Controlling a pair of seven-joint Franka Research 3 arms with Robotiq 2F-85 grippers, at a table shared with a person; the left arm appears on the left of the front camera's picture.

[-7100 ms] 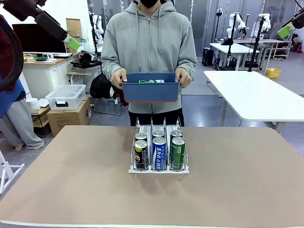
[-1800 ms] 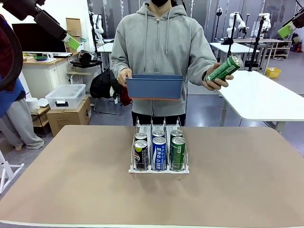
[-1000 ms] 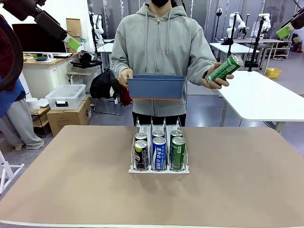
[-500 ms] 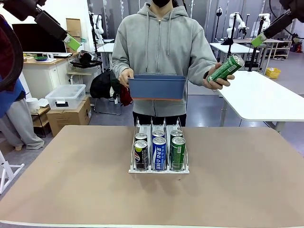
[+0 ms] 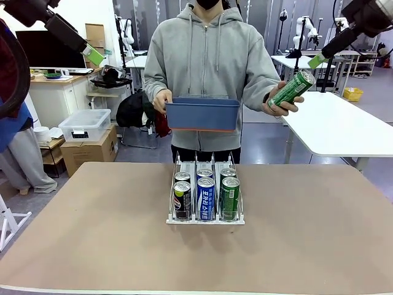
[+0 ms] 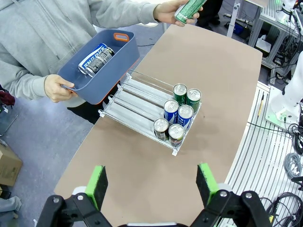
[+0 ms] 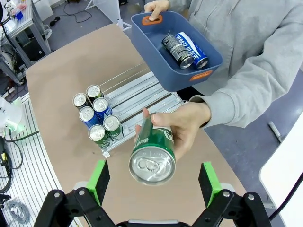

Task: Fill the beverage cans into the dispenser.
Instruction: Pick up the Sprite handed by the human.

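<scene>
The dispenser point(image 5: 206, 216) stands mid-table with several beverage cans point(image 5: 206, 195) at its front lip: black, blue-and-white and green, two deep. It also lies below in the left wrist view point(image 6: 137, 101) and the right wrist view point(image 7: 132, 92). The person holds out a green can point(image 5: 290, 89) in one hand; in the right wrist view this can point(image 7: 152, 153) sits just beyond my open right gripper point(image 7: 154, 182). From the front, the right gripper point(image 5: 319, 58) hangs just above that can. My left gripper point(image 5: 92, 55) is high at the left, open point(image 6: 151, 184), with nothing between its fingers.
The person's other hand holds a blue bin point(image 5: 202, 114) with a black can point(image 7: 175, 47) and a blue-and-white can point(image 7: 191, 49) inside. A white table point(image 5: 331, 123) stands behind at the right. A clear storage box point(image 5: 86, 123) sits on cartons at the left.
My right gripper has come down and to the left, from the top right corner to just above the green can. The person took that can from the bin and holds it out still.
</scene>
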